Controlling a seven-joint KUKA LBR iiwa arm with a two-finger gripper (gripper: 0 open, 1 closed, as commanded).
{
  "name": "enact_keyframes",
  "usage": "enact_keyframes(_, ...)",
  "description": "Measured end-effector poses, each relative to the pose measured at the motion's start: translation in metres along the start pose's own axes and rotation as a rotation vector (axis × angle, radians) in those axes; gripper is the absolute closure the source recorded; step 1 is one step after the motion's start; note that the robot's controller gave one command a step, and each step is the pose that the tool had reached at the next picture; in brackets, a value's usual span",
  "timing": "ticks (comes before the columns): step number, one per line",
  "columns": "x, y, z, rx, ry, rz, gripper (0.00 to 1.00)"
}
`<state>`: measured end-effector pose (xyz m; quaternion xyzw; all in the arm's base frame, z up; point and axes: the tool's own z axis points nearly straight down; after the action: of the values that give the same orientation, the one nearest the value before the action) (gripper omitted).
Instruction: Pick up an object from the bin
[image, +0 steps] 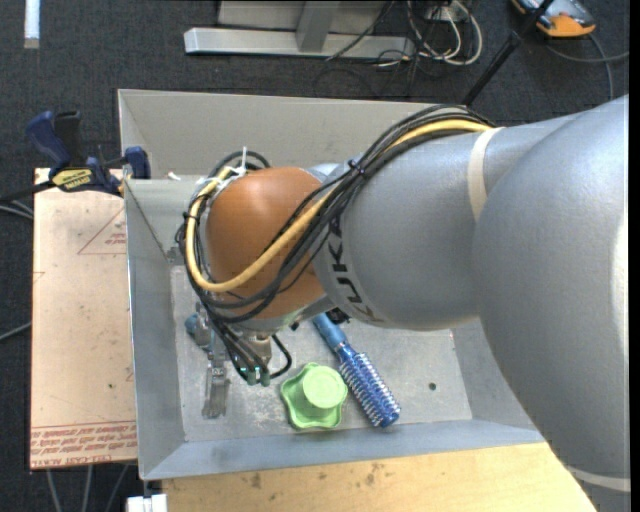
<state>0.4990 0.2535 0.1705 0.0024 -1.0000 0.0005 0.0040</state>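
The gripper (214, 385) is at the lower left of the bin (400, 445), close to the left wall and low over the bare grey floor. Its state, spread or pressed together, cannot be told: the lower part reads as a single grey metal piece, and the mechanism above it is crowded by dark cables (250, 275) and shadow. Whether the tip touches the floor is also unclear. Nothing can be made out in its grasp. An orange cover (260, 235) sits directly above the gripper and hides the wrist and the middle of the bin. Black and yellow cables loop round the cover and run back along the arm (480, 230). The arm is a broad grey body that enters from the right, covers the rear and right of the bin and is cut off by the picture edge. Two things lie on the visible floor. The nearest is a green cap (315, 397) with a lobed outline and a raised round top; it lies near the front wall, just to the right of the gripper and apart from it. A blue hairbrush (360, 378) lies just beside the cap on its right, set diagonally; its bristle head points to the front wall, and its handle end disappears under the arm.
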Motion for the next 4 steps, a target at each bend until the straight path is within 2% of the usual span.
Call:
enact_keyframes(1, -0.081, -0.021, 0.105, -0.002, -0.009, 0.054, 0.0)
enact_keyframes(2, -0.079, -0.043, 0.1, -0.002, -0.008, 0.098, 0.0)
enact_keyframes(3, -0.067, -0.018, 0.101, -0.003, -0.006, 0.255, 0.0)
enact_keyframes(4, -0.068, -0.017, 0.101, -0.005, -0.006, 0.255, 0.0)
